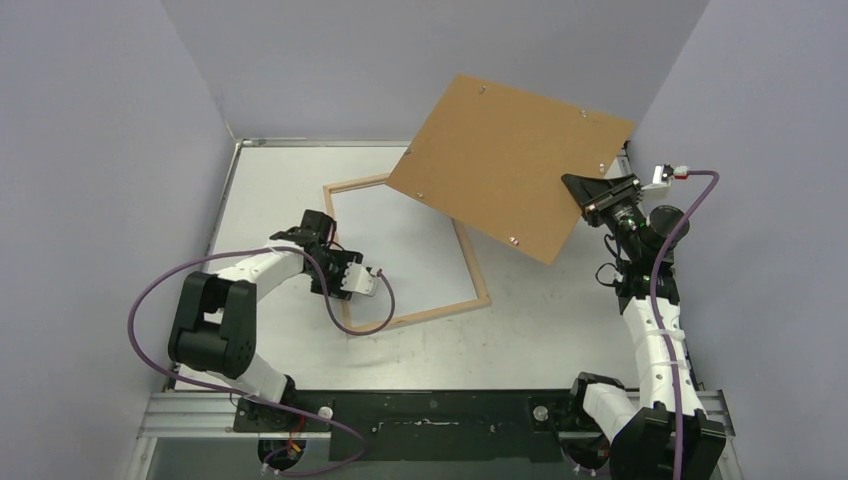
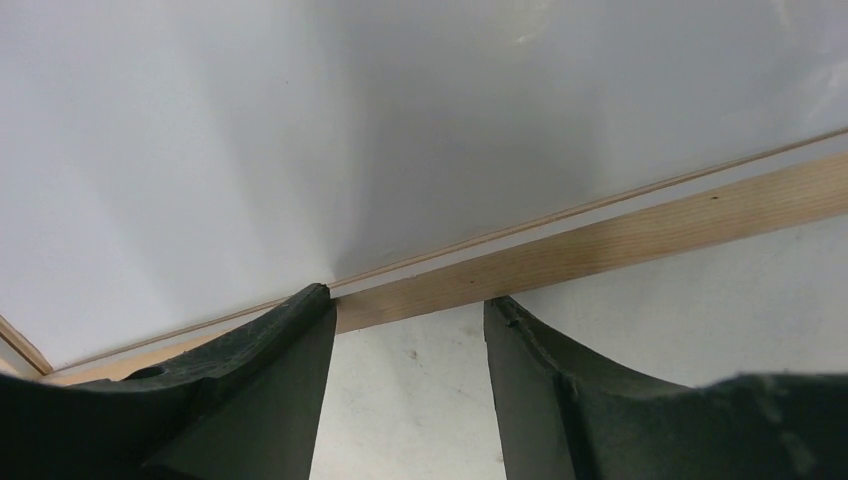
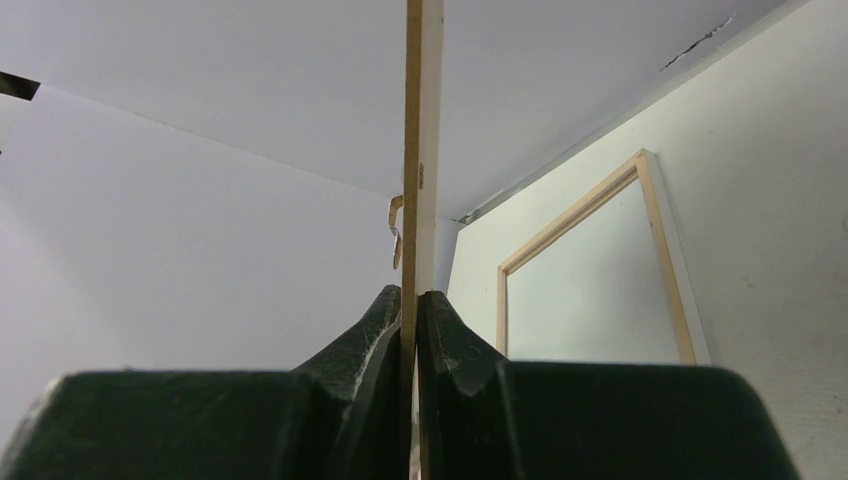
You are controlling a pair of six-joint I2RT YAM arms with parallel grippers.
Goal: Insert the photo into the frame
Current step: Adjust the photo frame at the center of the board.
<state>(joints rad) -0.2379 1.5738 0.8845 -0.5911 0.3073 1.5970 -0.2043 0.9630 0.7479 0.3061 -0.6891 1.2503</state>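
Overhanging frame (image 1: 430,313): backing board (image 1: 510,165), right fingers (image 3: 370,340) pinching it | left fingers (image 2: 270,360) spread at frame bar

A brown fibreboard backing panel (image 1: 505,165) is tilted in the air over the white table (image 1: 560,325), between lilac walls (image 1: 100,150).

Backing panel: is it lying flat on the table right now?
No, the right gripper pinches the backing panel by its edge, holding it raised off the table over the frame's far right corner.

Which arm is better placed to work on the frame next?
Left. The left pincer sits open at a bar of the frame; the right pincer is shut on the backing panel, held off the table.
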